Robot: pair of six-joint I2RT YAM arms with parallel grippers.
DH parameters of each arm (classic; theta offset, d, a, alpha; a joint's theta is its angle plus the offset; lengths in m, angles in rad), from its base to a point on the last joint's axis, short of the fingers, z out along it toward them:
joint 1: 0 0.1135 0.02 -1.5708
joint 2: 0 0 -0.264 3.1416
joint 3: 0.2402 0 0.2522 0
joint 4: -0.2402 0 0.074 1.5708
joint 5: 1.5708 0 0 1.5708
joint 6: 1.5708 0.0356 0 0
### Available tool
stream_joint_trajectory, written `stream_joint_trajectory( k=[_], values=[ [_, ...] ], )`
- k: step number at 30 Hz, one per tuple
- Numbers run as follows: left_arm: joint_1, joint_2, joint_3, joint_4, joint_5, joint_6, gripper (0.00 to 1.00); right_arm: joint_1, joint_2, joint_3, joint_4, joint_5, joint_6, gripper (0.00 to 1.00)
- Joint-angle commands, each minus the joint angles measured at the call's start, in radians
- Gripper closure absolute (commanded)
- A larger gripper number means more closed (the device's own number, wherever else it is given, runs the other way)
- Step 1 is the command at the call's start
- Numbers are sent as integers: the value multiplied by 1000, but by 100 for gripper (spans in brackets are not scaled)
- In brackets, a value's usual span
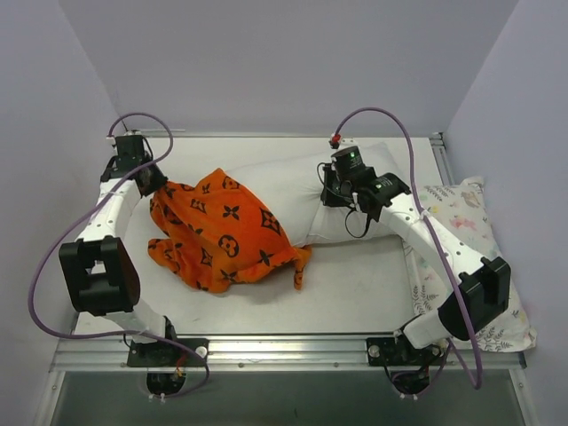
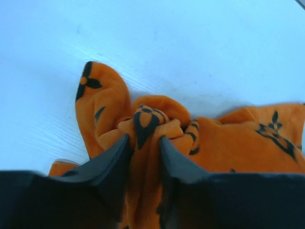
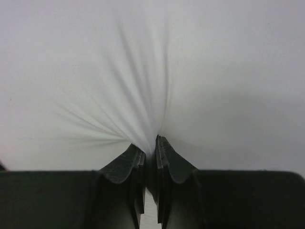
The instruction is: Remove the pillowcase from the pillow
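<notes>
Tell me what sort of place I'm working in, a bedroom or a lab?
Most likely a lab test cell, not a bedroom: a white table boxed in by plain walls, with an aluminium rail at its near edge carrying the left arm and right arm.

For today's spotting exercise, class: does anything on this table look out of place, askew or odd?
The pillowcase is bunched in a crumpled heap over the left end of the pillow, only partly off. A flat printed pillowcase lies partly over the right edge of the table.
</notes>
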Motion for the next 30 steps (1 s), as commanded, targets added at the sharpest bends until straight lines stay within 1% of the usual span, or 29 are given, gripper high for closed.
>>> stream_joint_trajectory(
  k=[1,2,3,4,7,8,9,10,11,12,13,14,16,17,18,20,22,26,27,28,29,30],
  values=[
    [-85,-93,98,-5,94,99,61,29,11,117,-27,-8,16,100],
    [-113,-116,100,-14,75,117,35,33,31,141,-27,-15,21,100],
    [-150,-168,97,-23,47,133,28,36,42,157,-27,-17,23,100],
    [-197,-196,91,-34,44,139,24,49,53,172,-28,-18,21,100],
    [-266,-322,46,-54,6,130,16,61,96,231,-30,-32,18,100],
    [-338,-356,26,-59,-20,128,15,61,120,249,-30,-34,20,100],
    [-380,-415,-19,-80,-57,112,14,63,132,281,-33,-34,20,100],
    [-416,-445,-49,-83,-102,104,14,66,145,300,-36,-34,20,100],
    [-499,-474,-84,-88,-135,98,13,67,166,315,-35,-34,20,100],
    [-533,-527,-113,-111,-166,69,13,69,174,330,-36,-34,18,100],
    [-567,-555,-179,-119,-200,53,13,69,186,365,-42,-35,15,100],
    [-617,-584,-213,-122,-208,41,13,69,204,382,-44,-34,13,100],
    [-667,-655,-292,-131,-216,-8,12,69,226,439,-57,-34,12,100],
    [-688,-673,-314,-126,-194,-23,4,70,243,461,-61,-64,9,100],
    [-744,-699,-339,-116,-196,-54,2,72,254,477,-65,-67,10,100],
    [-795,-701,-388,-103,-220,-80,3,75,278,519,-77,-72,13,100],
    [-828,-687,-409,-65,-205,-119,3,90,284,531,-79,-71,10,100],
    [-859,-681,-472,22,-228,-183,2,118,286,527,-82,-51,4,100],
    [-860,-674,-486,33,-269,-204,3,124,286,524,-82,-46,3,100],
    [-862,-669,-491,32,-289,-212,7,131,281,518,-81,-46,0,100],
    [-862,-664,-494,29,-314,-221,15,132,274,513,-82,-46,-2,100],
    [-862,-660,-492,-3,-346,-247,46,132,274,505,-82,-46,-5,100]
  ],
)
